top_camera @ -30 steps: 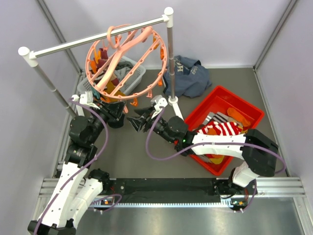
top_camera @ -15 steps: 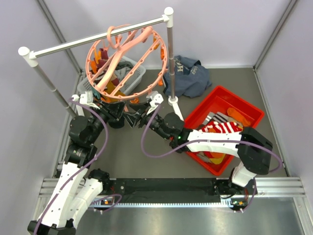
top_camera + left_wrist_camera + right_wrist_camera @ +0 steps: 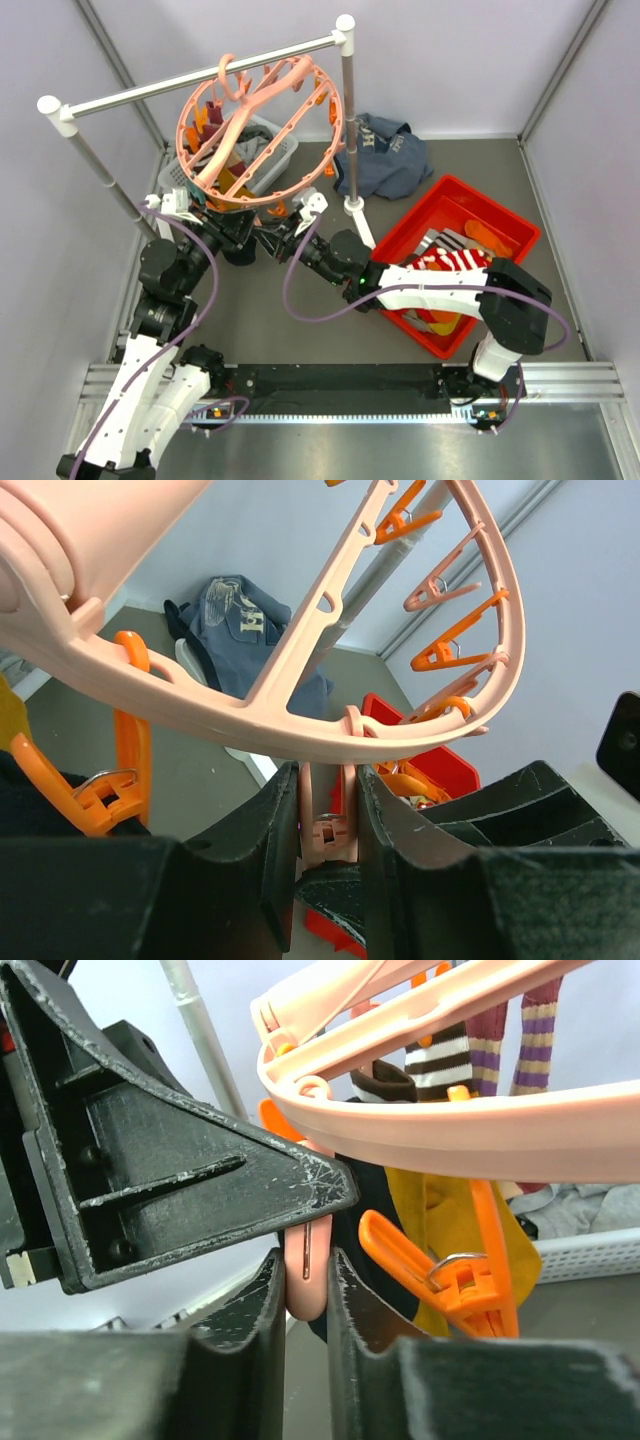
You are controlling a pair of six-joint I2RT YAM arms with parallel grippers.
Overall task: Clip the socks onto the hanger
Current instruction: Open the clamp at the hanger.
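Fingers (image 3: 250,860) on your left gripper (image 3: 327,810) and right gripper (image 3: 305,1280) are nearly closed, each pinching 1 pink peg (image 3: 326,838) under the hanger (image 3: 250,718) (hooked on the rail (image 3: 150,86)). Striped socks (image 3: 455,263) lie in the red bin (image 3: 500,215).

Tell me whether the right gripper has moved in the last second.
Yes. The right gripper slid left, away from the stand's foot, and now pinches a pink peg under the hanger, beside the left gripper.

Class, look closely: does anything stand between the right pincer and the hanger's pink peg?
Nothing visible: the right pincer is shut on the pink peg under the hanger ring, with the left pincer gripping it too.
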